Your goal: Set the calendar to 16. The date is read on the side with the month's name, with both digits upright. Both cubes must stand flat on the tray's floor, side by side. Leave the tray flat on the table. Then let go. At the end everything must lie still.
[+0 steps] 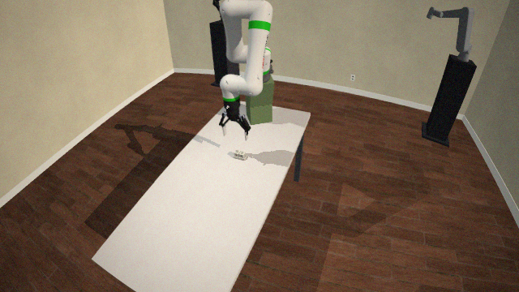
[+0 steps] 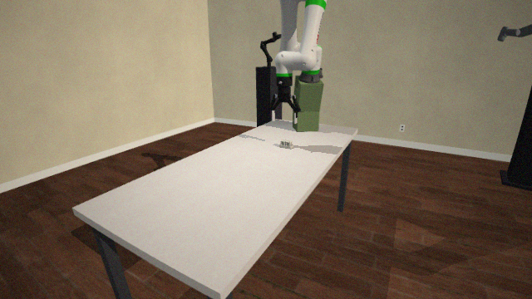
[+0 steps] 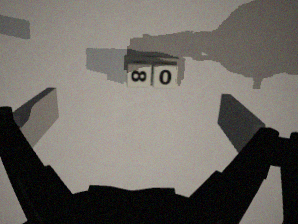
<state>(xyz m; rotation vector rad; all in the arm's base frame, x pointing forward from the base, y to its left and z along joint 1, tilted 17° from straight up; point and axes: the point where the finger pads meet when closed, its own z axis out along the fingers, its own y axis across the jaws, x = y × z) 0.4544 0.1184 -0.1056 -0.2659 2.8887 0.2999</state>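
Two small white cubes (image 1: 240, 154) (image 2: 286, 144) sit side by side, in line with the tray, on the table. In the wrist view the left cube (image 3: 138, 76) shows an 8 lying on its side, and the right cube (image 3: 165, 77) shows an upright 0. The tray (image 3: 150, 56) shows only as a dark, shaded strip behind the cubes. The month's name and the cubes' other faces cannot be read. My gripper (image 1: 235, 135) (image 2: 284, 117) (image 3: 138, 105) is wide open and empty, pointing down above the table, on the arm-base side of the cubes.
The white table (image 1: 195, 211) (image 2: 199, 199) carries shadows of the arm around the cubes. The green pedestal (image 1: 259, 105) (image 2: 308, 100) of my arm stands at the table's far end. Two other arms on black stands (image 1: 450, 97) (image 2: 264, 95) are beyond the table.
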